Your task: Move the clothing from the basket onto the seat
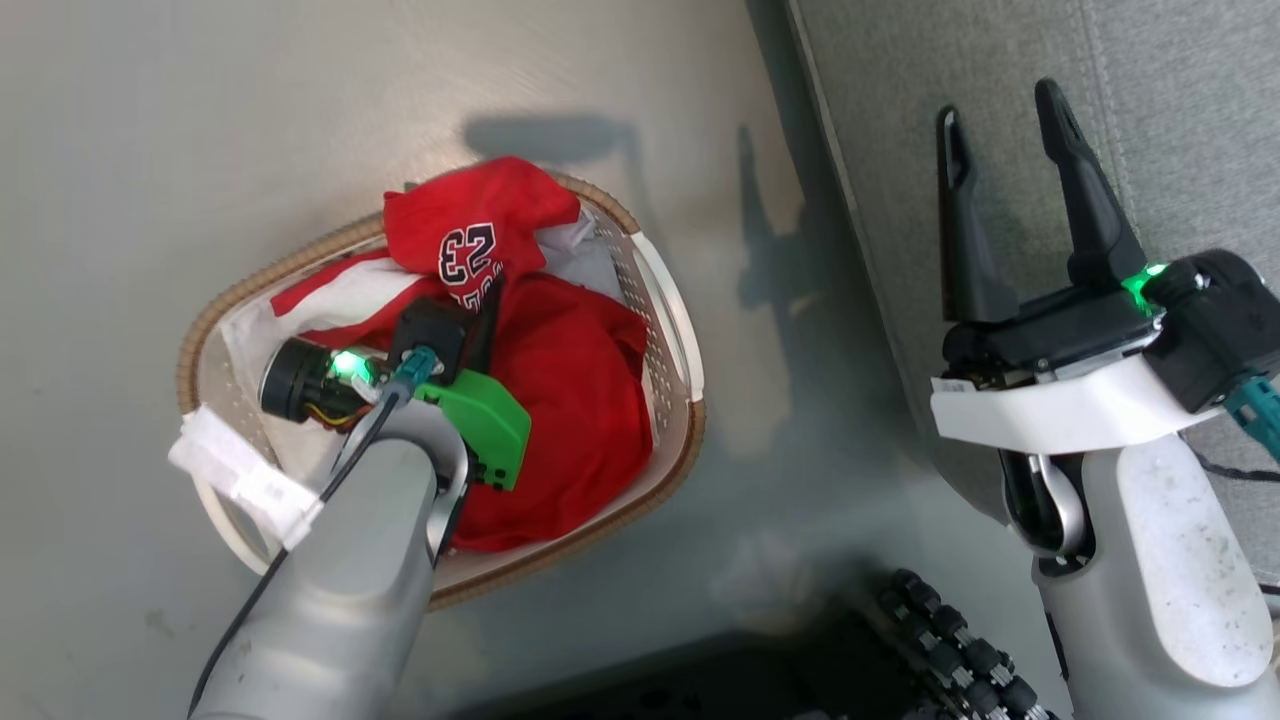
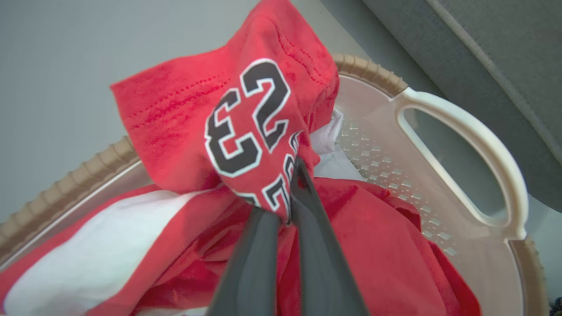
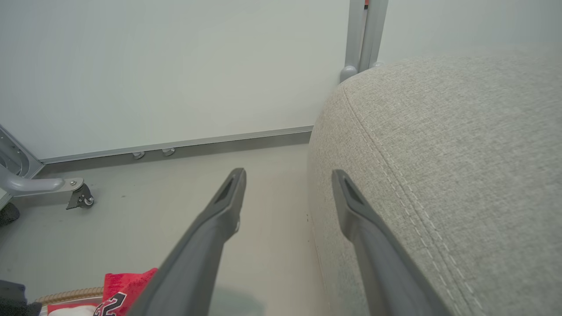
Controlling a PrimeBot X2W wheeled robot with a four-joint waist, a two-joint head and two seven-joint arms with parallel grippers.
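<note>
The red clothing fills the white basket on the floor at the left. My left gripper reaches down into it and is shut on a fold of the red number 23 garment, whose cloth bunches up between the two dark fingers. In the head view the left gripper sits at the basket's middle, its tips half buried in fabric. My right gripper hangs open and empty above the edge of the grey seat at the right. The seat also fills the right wrist view beside the open right gripper.
The basket's brown woven rim and white handle lie close to the seat's side. A white wall with a metal baseboard and a castor leg stand behind. My dark wheeled base shows at the bottom.
</note>
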